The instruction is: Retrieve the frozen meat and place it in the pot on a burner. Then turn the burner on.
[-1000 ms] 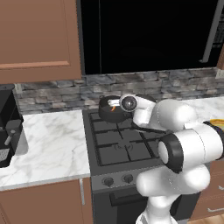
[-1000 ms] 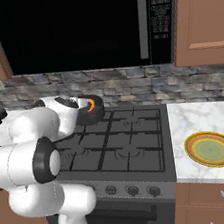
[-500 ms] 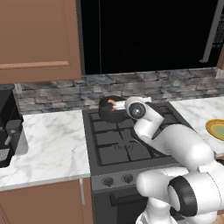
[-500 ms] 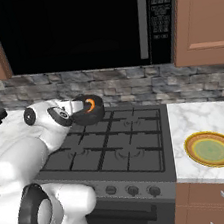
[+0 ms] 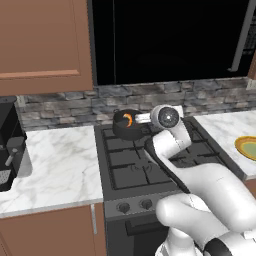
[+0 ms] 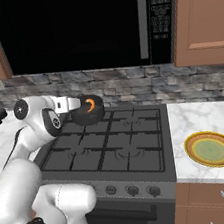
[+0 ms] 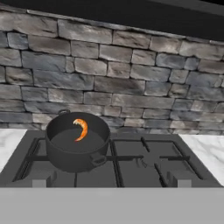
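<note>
I'm looking along the hand at the short round dark grey metal pot [image 7: 78, 141], sitting on the rear left burner [image 7: 52, 162] of the black gas cooktop, right up against the grey stone backsplash [image 7: 131, 74]. The small curved orange-brown piece of frozen meat [image 7: 81, 129] lies inside it, on the pot floor toward the back wall, well clear of the rim.

From the left base view I have the pot [image 5: 128, 125] with the meat [image 5: 128, 120] showing as an orange sliver, and the arm's wrist just to its right. The right base view gives the same: pot [image 6: 88, 110], meat [image 6: 90, 105], hand beside it on the left.

My fingers are spread fully apart and carry nothing.

So I judge the placing done and the burner knob next: the row of small round dark knobs [image 6: 132, 191] sits on the stove's front panel, low and well apart from the hand. I expect a knob to be stiff, smooth and rigid, so I'd pinch it across its sides, squarely, and twist.

The meat, if it needs touching again, looks light, hard and likely slick; I'd take it across the middle of the curve. The round yellow-green plate [image 6: 211, 149] on the marble countertop [image 6: 201, 121] stays out of it.
</note>
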